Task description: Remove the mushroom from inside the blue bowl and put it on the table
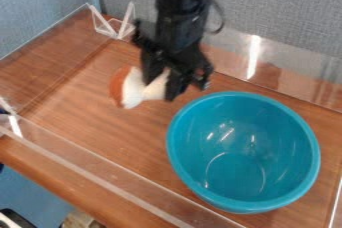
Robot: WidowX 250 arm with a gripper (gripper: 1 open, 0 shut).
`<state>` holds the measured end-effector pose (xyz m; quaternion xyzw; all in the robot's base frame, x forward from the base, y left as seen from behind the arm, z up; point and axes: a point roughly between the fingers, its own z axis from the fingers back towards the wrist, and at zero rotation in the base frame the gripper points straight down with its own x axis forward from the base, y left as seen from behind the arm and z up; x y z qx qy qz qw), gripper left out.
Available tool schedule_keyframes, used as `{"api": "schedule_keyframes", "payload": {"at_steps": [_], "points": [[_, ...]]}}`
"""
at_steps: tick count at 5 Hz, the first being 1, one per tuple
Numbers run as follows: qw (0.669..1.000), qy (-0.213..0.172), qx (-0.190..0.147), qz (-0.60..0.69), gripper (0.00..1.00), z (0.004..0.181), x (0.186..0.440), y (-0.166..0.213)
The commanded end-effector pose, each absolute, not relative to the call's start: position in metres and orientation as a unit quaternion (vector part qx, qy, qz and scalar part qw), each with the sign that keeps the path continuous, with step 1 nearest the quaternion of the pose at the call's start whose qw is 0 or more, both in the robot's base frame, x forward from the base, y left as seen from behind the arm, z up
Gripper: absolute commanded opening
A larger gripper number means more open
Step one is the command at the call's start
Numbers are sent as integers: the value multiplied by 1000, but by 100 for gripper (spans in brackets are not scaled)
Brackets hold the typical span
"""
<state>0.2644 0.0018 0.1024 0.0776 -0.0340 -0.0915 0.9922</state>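
The mushroom [138, 86], orange-brown cap to the left and cream stem to the right, lies sideways in my black gripper [163, 78], which is shut on its stem. It hangs low over the table [67, 82], left of the blue bowl [243, 152]. The bowl is teal, glossy and has nothing in it; it sits at the front right. My arm comes down from the top centre.
Clear acrylic walls [80, 157] run along the table's front, left and back edges. A small white wire stand [114, 20] sits at the back left corner. Bare wood lies left of the mushroom.
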Motion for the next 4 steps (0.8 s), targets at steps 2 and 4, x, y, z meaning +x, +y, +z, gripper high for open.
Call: {"api": "schedule_keyframes", "payload": {"at_steps": [2, 4], "points": [[995, -11, 75, -67, 0, 71, 264, 41], [996, 0, 71, -61, 100, 62, 265, 50]]}}
